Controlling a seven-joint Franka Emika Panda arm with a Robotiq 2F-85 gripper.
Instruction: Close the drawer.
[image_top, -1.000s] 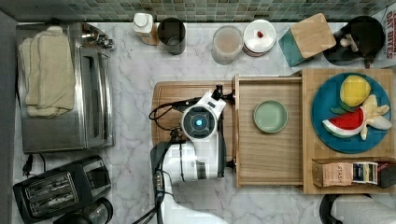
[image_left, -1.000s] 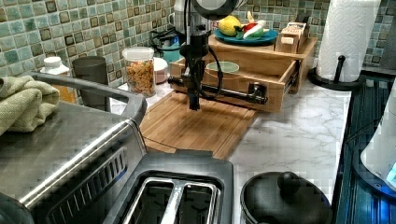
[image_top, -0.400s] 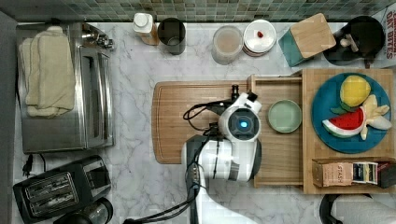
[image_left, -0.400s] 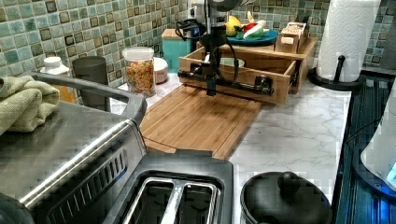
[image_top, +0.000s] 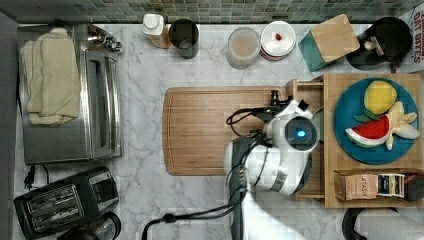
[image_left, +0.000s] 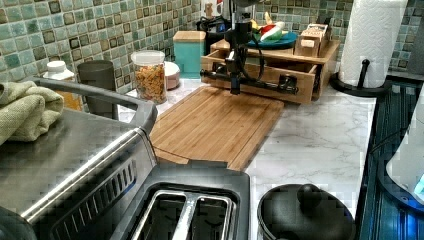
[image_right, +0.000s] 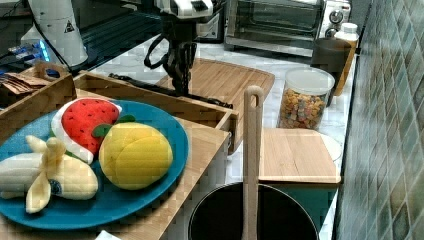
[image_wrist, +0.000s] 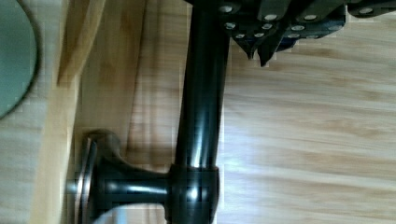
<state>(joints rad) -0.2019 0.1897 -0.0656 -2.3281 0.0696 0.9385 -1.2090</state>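
Top view: arm covers most of the drawer (image_top: 304, 90), only its 12 and 6 o'clock ends show. End effector (image_left: 234, 82) hangs at the black bar handle (image_left: 250, 82), drawer front right behind it, still protruding from the wooden stand (image_left: 320, 52) over the cutting board (image_left: 215, 122). Wrist view shows fingers (image_wrist: 261, 42) against the handle; can't tell whether they're gripping it or how far open

The cutting board (image_top: 215, 131) lies bare in front of the drawer (image_left: 265, 75), giving open room on that side, with bare marble counter (image_left: 320, 125) beside it. Behind the board stand a cereal jar (image_left: 149, 75), a dark cup (image_left: 97, 80) and a teal box (image_left: 189, 52). The paper towel roll (image_left: 375, 40) stands just beside the drawer's stand.
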